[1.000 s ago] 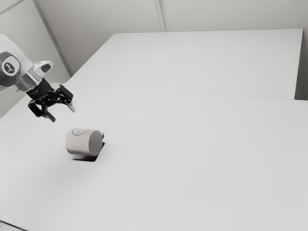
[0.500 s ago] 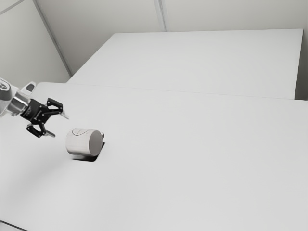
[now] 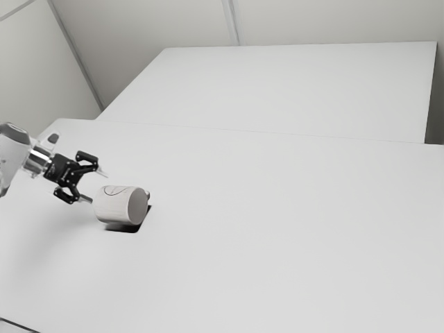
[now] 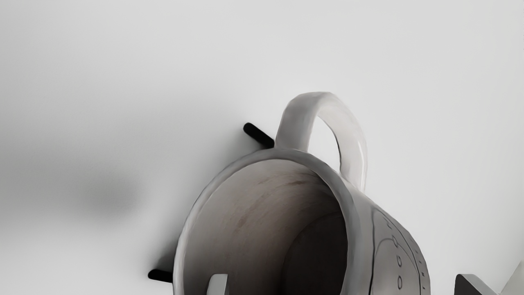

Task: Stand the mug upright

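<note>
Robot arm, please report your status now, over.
Black two-finger end effector open. White cylindrical ceramic-looking mug on its side, mouth facing end effector, one fingertip there. No obstacle seen between them.

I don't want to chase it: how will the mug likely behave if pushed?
Lying on its round side, the mug may roll. Its handle, sticking out, would probably stop a full roll. The thick rim suggests a stiff body.
</note>
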You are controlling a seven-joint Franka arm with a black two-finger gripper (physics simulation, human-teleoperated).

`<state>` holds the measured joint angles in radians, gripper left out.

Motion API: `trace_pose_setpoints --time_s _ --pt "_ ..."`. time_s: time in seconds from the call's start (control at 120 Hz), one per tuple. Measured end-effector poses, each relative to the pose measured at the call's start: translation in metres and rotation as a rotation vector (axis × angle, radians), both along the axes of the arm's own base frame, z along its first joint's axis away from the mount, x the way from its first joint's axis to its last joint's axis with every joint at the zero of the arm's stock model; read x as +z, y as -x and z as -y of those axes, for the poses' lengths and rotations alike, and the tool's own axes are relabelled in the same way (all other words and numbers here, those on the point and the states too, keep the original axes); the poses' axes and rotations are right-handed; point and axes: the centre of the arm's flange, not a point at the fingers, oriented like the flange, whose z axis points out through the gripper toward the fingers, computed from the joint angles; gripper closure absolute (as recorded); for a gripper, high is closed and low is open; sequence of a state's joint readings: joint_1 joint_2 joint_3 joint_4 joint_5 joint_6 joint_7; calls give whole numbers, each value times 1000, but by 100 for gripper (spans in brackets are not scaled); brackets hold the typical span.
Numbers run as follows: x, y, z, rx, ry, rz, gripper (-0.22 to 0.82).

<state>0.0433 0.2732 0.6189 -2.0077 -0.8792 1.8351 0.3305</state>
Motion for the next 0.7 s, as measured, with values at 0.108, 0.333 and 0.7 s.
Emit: trace_pose_setpoints --time_s 0.108,0.333,0.7 --pt "-16 -4 3 -36 45 20 0" --pt "-33 -10 12 -90 124 95 0" --pt "-43 -6 19 -165 209 188 19"
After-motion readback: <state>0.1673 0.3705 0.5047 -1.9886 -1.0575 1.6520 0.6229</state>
